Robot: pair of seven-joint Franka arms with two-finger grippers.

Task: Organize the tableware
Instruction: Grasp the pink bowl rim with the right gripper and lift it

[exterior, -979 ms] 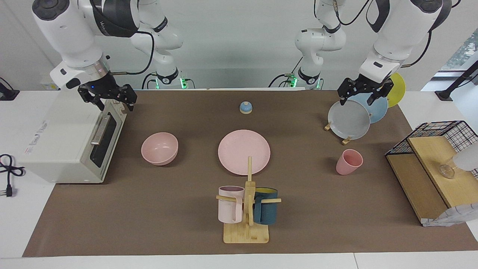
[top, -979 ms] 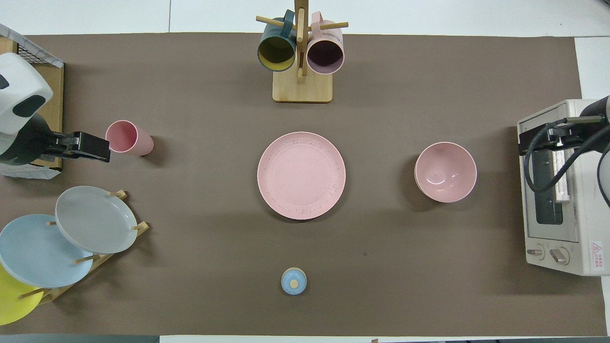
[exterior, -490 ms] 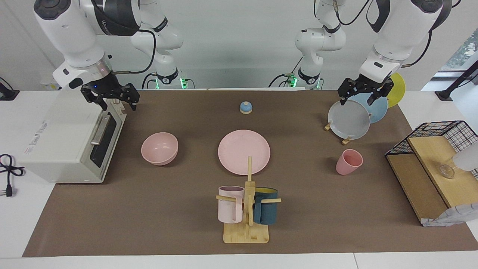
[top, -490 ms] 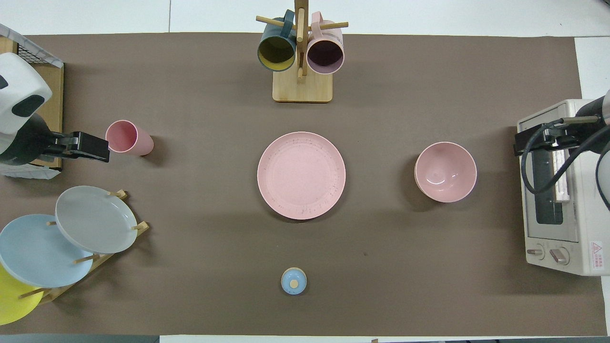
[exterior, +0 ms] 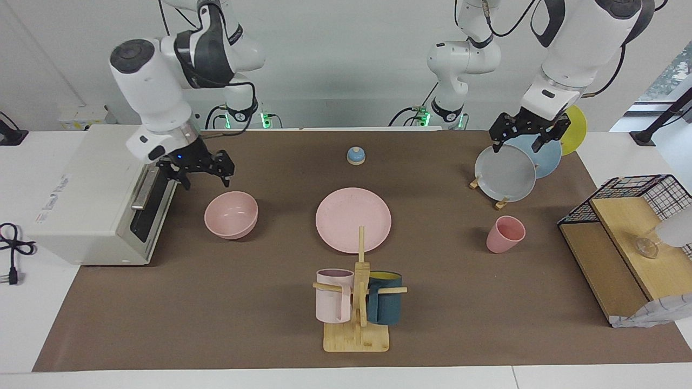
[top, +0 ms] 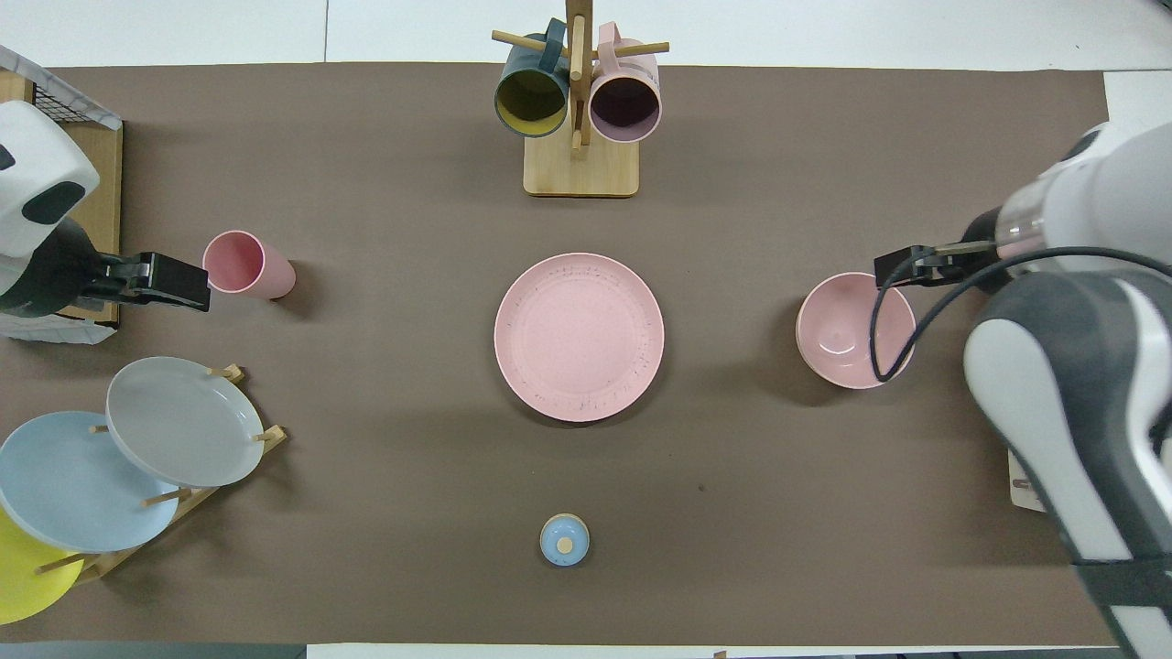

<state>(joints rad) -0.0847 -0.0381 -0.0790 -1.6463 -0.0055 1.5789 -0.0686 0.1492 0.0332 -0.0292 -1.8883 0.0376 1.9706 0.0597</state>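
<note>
The pink plate [exterior: 353, 219] lies flat at the middle of the mat, also in the overhead view [top: 579, 337]. The pink bowl [exterior: 231, 214] stands upright toward the right arm's end [top: 838, 334]. The pink cup [exterior: 505, 234] stands toward the left arm's end [top: 247, 264]. My right gripper [exterior: 204, 174] is open and empty, in the air over the mat between the toaster oven and the bowl; from overhead [top: 902, 268] it covers the bowl's rim. My left gripper [exterior: 519, 141] is open and empty, high up near the pink cup, and waits [top: 169, 282].
A white toaster oven [exterior: 92, 200] stands at the right arm's end. A rack with grey, blue and yellow plates [exterior: 508, 173] and a wire shelf [exterior: 621, 227] stand at the left arm's end. A mug tree [exterior: 357, 302] stands farther out than the plate. A blue bell [exterior: 356, 155] sits near the robots.
My right gripper has moved off the toaster oven toward the bowl and come lower. The left arm and the tableware have not moved.
</note>
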